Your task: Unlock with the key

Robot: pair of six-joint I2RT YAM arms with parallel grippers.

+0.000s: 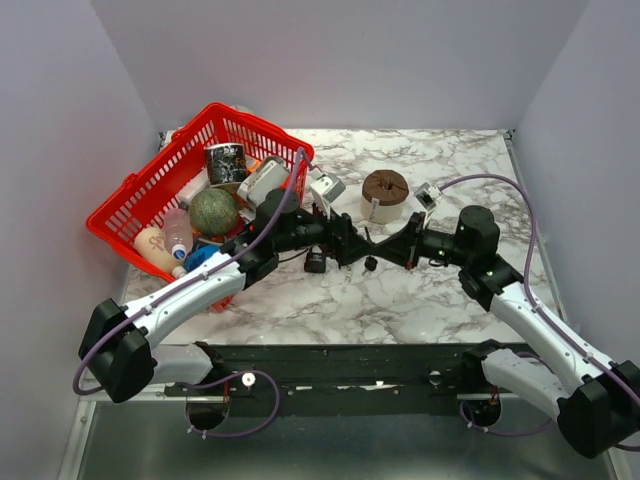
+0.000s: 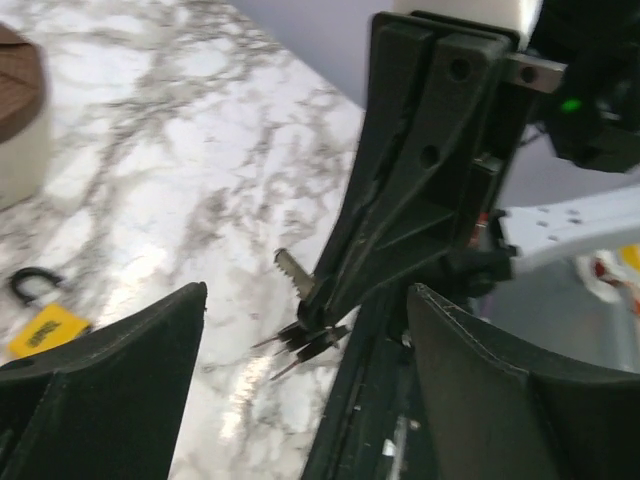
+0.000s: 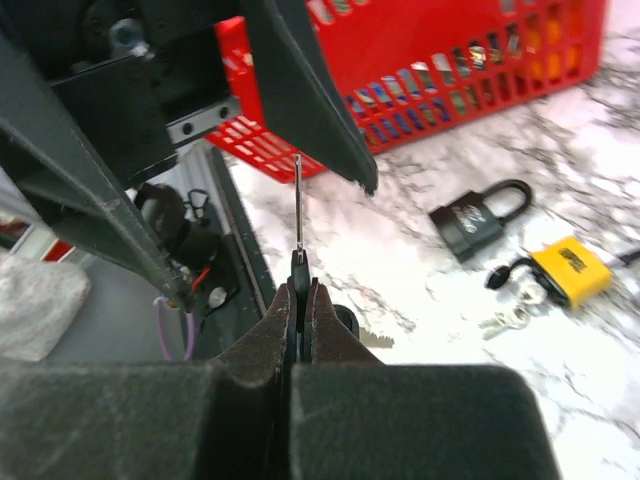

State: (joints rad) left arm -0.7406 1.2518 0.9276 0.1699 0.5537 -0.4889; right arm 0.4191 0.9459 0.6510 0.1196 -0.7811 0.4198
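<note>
We see the right fingers (image 3: 330, 345) pressed flat together, their matte black tips pinching the key (image 3: 298, 262) by its black head. The thin silvery blade sticks straight out of the grip, and from the left wrist view its edge shows a row of small saw teeth. The key is off the bench (image 1: 450, 300), held in the air about mid-bench, where the two arms meet.

The left fingers (image 2: 120, 390) are spread wide, two broad dark wedges on either side of the key, and we can't make out that they touch anything.

Down on the white, grey-veined marble, a black padlock (image 3: 468, 225) with a curved shackle lies beside a yellow-bodied padlock (image 3: 570, 270) with a black shackle. A small shiny metal cluster (image 3: 510, 318) rests just beside the yellow one, too small for us to read.

A red plastic basket (image 1: 130, 200) with lattice walls sits at the far left, filled with mixed things, a mottled green ball (image 1: 213, 212) among them. Just beyond the meeting fingers stands a short round block (image 1: 385, 195), brown on top and pale around its side.
</note>
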